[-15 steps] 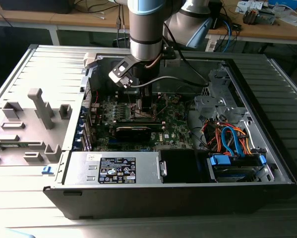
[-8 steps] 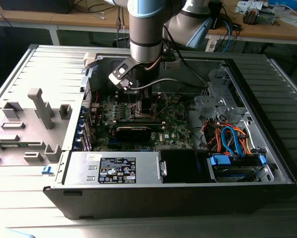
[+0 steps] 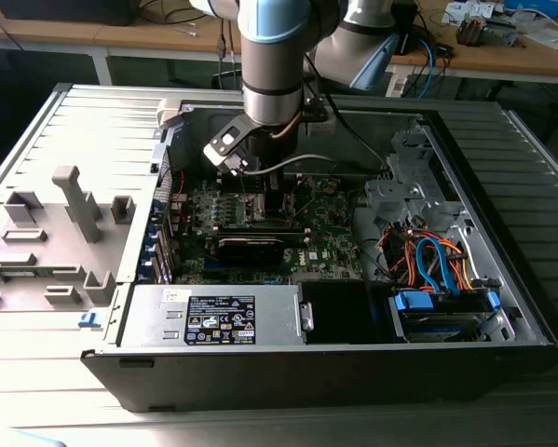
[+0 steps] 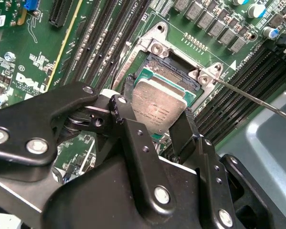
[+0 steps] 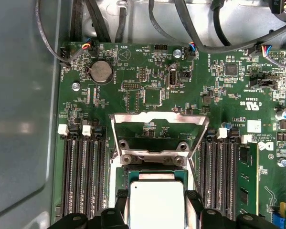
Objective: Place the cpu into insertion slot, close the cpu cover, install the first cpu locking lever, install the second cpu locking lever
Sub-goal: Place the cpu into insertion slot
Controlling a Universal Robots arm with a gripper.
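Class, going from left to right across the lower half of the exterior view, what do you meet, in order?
Grey plastic fixture → labelled power supply → blue-clipped drive.

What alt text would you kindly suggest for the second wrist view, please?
The black gripper grips the cpu, tilted over the open socket on a green motherboard. A thin metal lever sticks out beside the socket.
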